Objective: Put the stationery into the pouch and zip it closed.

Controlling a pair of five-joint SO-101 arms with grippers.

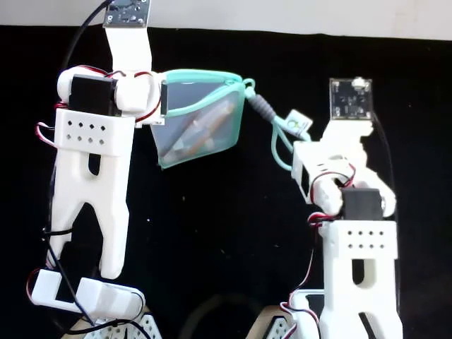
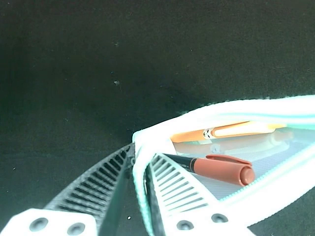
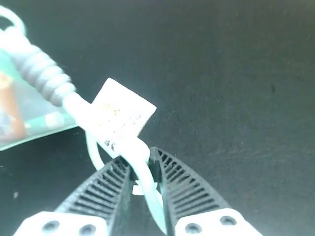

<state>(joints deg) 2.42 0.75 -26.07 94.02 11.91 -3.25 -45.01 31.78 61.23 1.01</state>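
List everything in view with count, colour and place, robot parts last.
pouch: one, clear with teal trim, between the arms.
orange pen: one, orange, inside the pouch.
red-capped pen: one, dark with red cap, inside the pouch.
zip cord: one, teal with grey coil, at the pouch's corner.
white tag: one, white, on the zip cord.
table: one, black, beneath everything.
left hand: one, black and white, shut on the pouch's end.
right hand: one, black and white, shut on the zip cord.

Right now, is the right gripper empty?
No, the right gripper is shut on the mint zipper pull cord of the pouch.
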